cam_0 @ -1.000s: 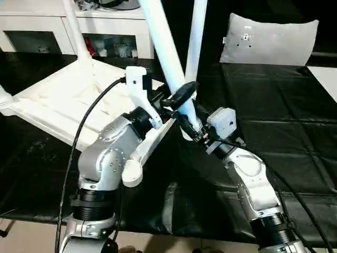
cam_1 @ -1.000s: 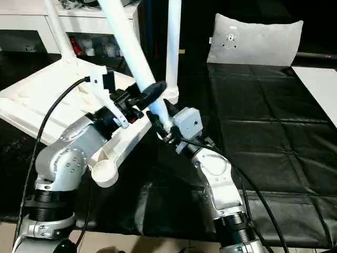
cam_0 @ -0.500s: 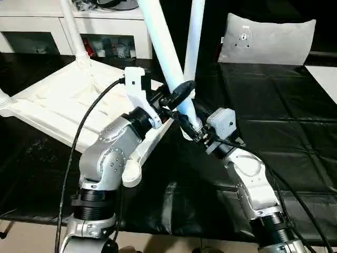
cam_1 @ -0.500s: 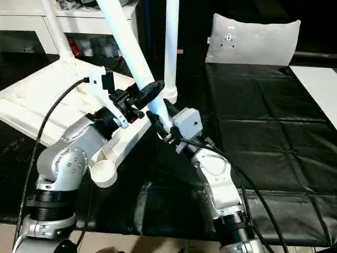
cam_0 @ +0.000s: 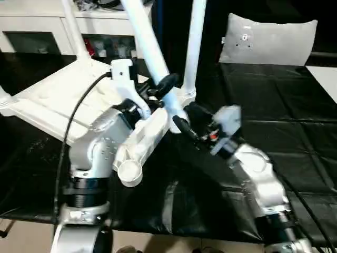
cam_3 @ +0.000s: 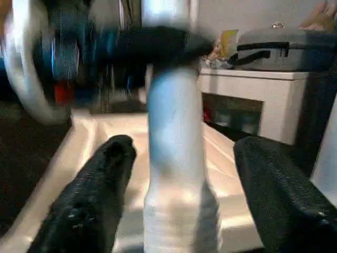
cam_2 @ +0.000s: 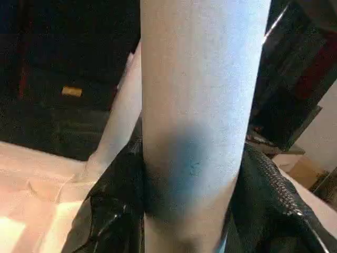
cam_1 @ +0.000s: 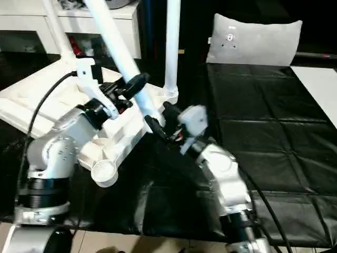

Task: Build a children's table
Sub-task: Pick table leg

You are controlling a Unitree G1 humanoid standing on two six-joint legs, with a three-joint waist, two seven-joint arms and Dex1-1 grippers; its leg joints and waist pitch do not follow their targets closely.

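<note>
Left gripper (cam_0: 162,87) is clamping the slanted leg (cam_0: 141,37) at frame centre; right gripper (cam_3: 179,195) is sitting with fingers apart around the leg's base. Upturned tabletop (cam_0: 58,100) is lying at left.

White table top (cam_0: 63,97) and legs (cam_0: 149,47); black bench cover (cam_0: 274,110); grey pillow (cam_0: 268,41); silver forearms (cam_1: 52,153).

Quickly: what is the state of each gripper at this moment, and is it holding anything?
Left gripper: closed on the tilted table leg.
Right gripper: open, its fingers apart on both sides of the same leg, not gripping it.
</note>
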